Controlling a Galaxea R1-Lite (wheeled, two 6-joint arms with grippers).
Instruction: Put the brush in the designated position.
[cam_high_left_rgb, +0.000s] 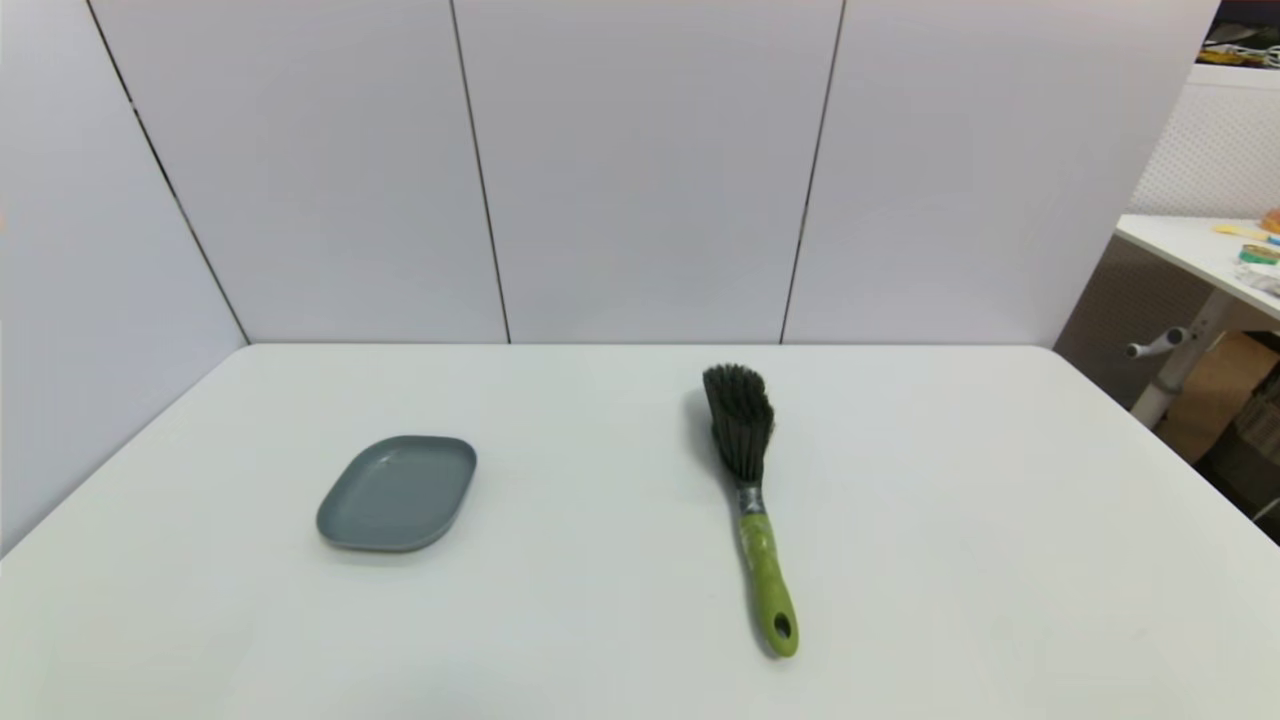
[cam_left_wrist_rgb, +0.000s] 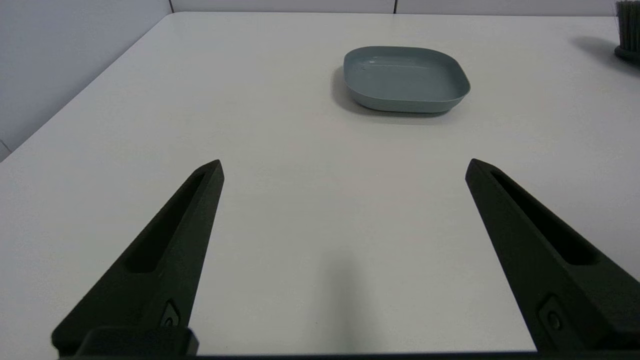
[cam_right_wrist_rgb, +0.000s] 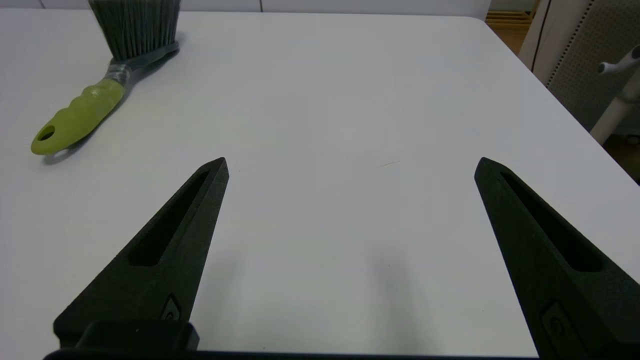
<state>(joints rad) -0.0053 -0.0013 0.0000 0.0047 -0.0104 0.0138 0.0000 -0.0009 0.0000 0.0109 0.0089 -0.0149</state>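
Note:
The brush (cam_high_left_rgb: 752, 500) lies flat on the white table right of centre, its dark grey bristles toward the back wall and its lime-green handle toward the front edge. It shows again in the right wrist view (cam_right_wrist_rgb: 95, 95), and its bristle tip (cam_left_wrist_rgb: 629, 30) shows in the left wrist view. A grey-blue rounded plate (cam_high_left_rgb: 398, 492) sits left of centre, seen again ahead of the left fingers (cam_left_wrist_rgb: 406, 77). My left gripper (cam_left_wrist_rgb: 345, 167) is open over bare table, well short of the plate. My right gripper (cam_right_wrist_rgb: 352, 165) is open too, off to the brush's right. Neither arm shows in the head view.
White wall panels close off the table's back and left sides. Past the table's right edge stand another white table (cam_high_left_rgb: 1195, 250) with small items on it and its leg (cam_right_wrist_rgb: 620, 100).

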